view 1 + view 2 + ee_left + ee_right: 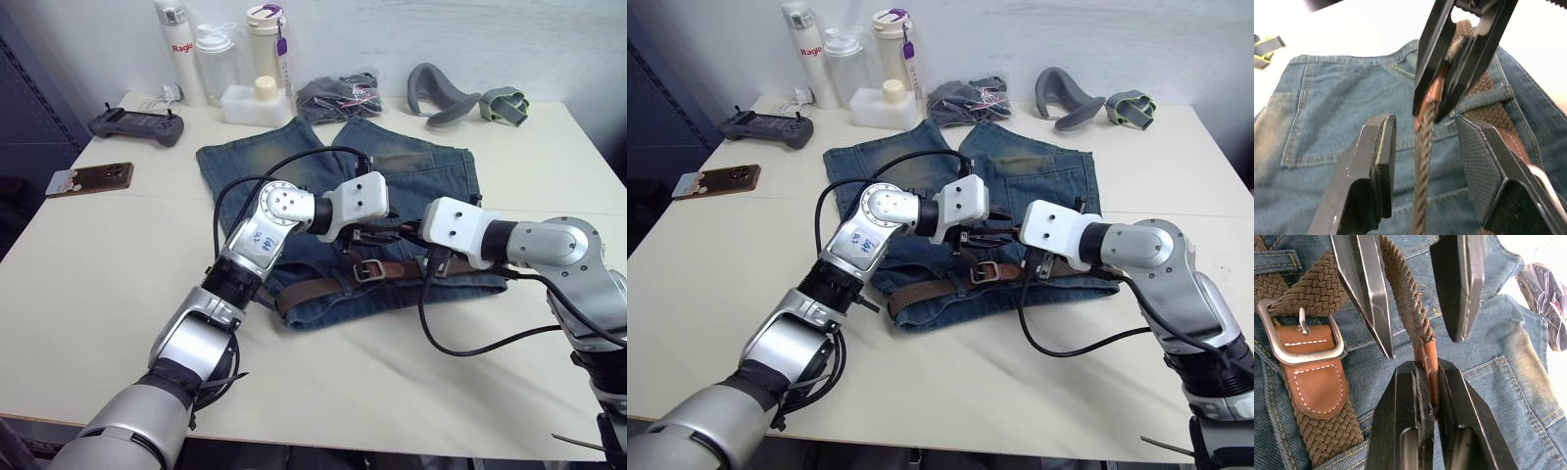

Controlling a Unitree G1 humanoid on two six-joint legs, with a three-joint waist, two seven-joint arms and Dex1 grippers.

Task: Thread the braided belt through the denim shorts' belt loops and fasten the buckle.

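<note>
While the denim shorts (338,196) are lying flat at the centre of the left eye view on the table (98,294), the braided belt (313,287) is running along their waistband at lower centre, with the buckle (367,268) sitting mid-waistband. Both claws are meeting just above the buckle. Bottles (225,59) are standing at upper left, and a phone (93,178) is resting at the left edge.

As seen from the left wrist, the left claw (1425,161) is standing spread, its fingers (1378,161) flanking the belt strand without touching it. Ahead, at upper centre, the right claw (1442,98) is pinching the belt's brown tip. A belt loop (1488,97) is crossing the strap at right.

Through the right wrist view, the right claw is pressing together on the tip (1427,362) at centre. The buckle (1300,335) is lying at left, on the denim.
</note>
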